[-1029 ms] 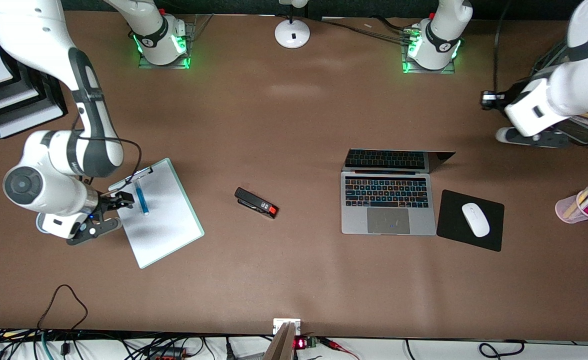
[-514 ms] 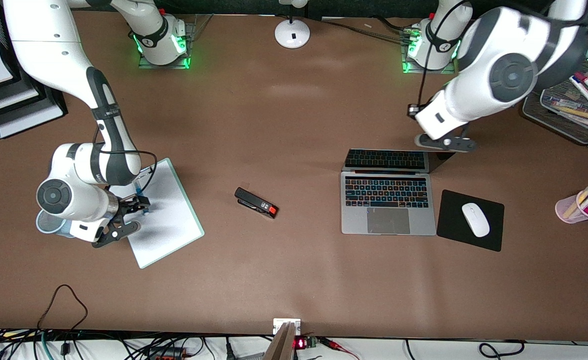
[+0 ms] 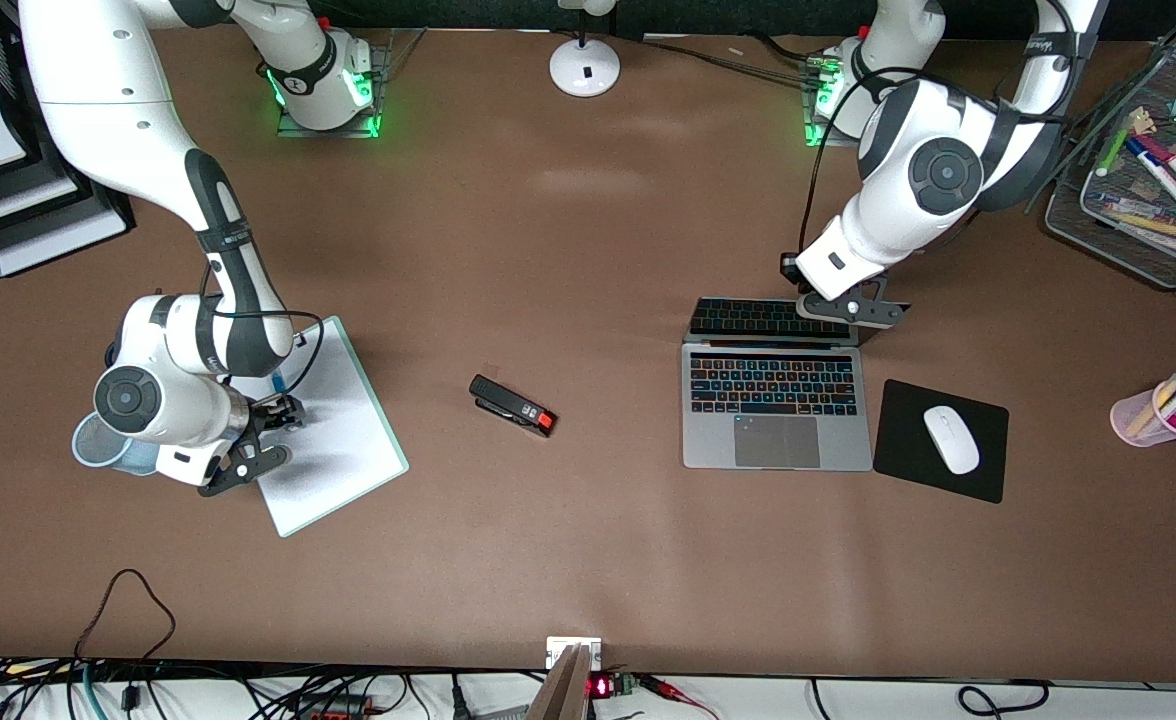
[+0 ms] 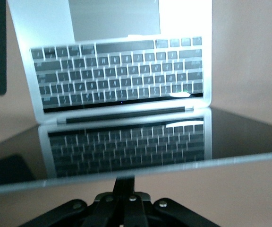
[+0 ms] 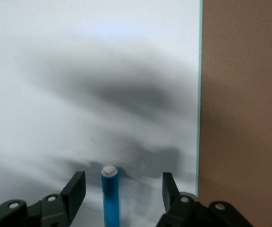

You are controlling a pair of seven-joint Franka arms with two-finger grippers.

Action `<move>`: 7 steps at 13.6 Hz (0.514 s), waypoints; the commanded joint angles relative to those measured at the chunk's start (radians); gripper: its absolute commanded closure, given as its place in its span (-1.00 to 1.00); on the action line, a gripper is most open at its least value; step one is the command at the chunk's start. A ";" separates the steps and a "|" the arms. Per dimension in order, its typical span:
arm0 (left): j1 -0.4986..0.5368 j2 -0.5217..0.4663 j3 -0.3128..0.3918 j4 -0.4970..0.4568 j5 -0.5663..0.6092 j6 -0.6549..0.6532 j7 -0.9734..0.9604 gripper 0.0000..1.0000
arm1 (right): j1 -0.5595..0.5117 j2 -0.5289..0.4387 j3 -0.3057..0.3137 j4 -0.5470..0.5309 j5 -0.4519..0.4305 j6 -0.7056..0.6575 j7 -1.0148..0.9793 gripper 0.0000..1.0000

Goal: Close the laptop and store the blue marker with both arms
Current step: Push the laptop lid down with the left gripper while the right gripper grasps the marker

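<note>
Blue marker (image 5: 110, 196) lies on the whiteboard (image 3: 333, 440) between the right gripper (image 5: 124, 187) fingers, still apart — centre, then clamp — while the left gripper (image 3: 853, 310), fingers together, moves down behind the open laptop (image 3: 776, 400) lid.

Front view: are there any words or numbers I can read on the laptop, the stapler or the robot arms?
Nothing can be read for sure.
Laptop: the key marks are too small, and blurred in the left wrist view.
Stapler: pale label, too small to read.
Left arm: dark writing, too small to read.
Little board at the table's edge: a red glow, too small to tell if there's anything to read.
</note>
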 commanded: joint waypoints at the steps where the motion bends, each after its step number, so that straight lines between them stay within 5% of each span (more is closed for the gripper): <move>1: 0.010 0.042 -0.007 0.017 0.061 0.113 0.024 1.00 | -0.003 0.016 0.005 0.003 0.019 0.004 0.008 -0.39; 7: 0.021 0.198 -0.003 0.180 0.186 0.212 0.024 1.00 | 0.000 0.013 0.005 -0.015 0.019 -0.012 0.008 -0.20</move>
